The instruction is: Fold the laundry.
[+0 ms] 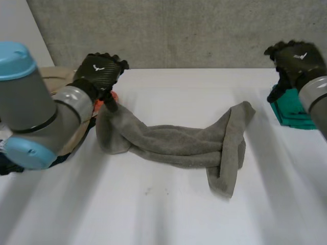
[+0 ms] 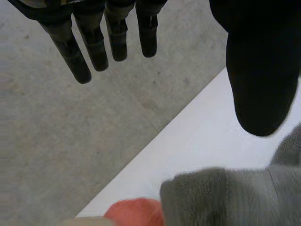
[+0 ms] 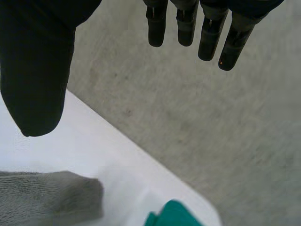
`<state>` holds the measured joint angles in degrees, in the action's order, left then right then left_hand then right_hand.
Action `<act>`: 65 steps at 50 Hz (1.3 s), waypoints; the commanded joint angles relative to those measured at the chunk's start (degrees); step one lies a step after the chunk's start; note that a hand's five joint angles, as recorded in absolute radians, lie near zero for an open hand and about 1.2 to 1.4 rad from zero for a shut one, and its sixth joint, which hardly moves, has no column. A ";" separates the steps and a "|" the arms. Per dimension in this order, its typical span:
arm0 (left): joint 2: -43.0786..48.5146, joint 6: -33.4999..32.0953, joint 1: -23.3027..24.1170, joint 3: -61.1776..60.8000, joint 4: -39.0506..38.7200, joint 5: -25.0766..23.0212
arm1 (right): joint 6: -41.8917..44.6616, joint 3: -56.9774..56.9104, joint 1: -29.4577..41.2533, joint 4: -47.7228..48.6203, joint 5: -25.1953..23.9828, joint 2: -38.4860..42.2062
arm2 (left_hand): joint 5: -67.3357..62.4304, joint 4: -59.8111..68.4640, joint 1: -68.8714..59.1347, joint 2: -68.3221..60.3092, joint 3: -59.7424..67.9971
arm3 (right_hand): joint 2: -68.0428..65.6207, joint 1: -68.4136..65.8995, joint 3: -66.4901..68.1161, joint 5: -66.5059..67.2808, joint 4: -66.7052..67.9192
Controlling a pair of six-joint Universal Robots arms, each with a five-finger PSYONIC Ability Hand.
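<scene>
Grey towel (image 1: 173,143), soft, limp, probably light, lying bunched lengthwise across the counter (image 1: 153,214) between left hand (image 1: 99,69) and right hand (image 1: 294,58), both with fingers straight, released and holding nothing; likely best pinched at its end corners, since the middle would sag.

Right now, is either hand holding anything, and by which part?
Nothing is held. The left hand and the right hand are both open, fingers straight, neither gripping the grey towel.
</scene>
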<state>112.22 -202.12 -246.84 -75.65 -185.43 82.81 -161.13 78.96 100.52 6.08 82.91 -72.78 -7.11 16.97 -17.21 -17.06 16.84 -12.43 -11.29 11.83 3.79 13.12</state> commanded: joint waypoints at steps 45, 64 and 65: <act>14.69 -14.00 -3.74 -6.89 -9.60 -0.19 | 24.73 30.29 11.11 14.66 -5.47 2.20 | -7.23 7.36 -7.13 -7.28 7.50 | -67.57 -68.71 68.17 66.21 66.88; 19.53 -17.43 -2.24 -2.40 -9.78 -0.28 | 11.97 25.02 0.47 13.79 -3.10 -0.44 | -15.98 16.11 -15.88 -16.03 16.25 | -67.57 -68.71 68.17 66.21 66.88; 20.31 -17.51 -2.24 -1.79 -9.78 -0.28 | 11.98 24.93 0.38 13.70 -3.10 -0.44 | -16.15 16.28 -16.05 -16.20 16.42 | -67.57 -68.71 68.17 66.21 66.88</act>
<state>130.99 -219.29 -249.27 -79.03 -195.15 82.53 -149.32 105.28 103.72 19.83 79.47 -73.28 -17.49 27.39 -27.25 -27.04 27.32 -67.07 -56.58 67.70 56.38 67.77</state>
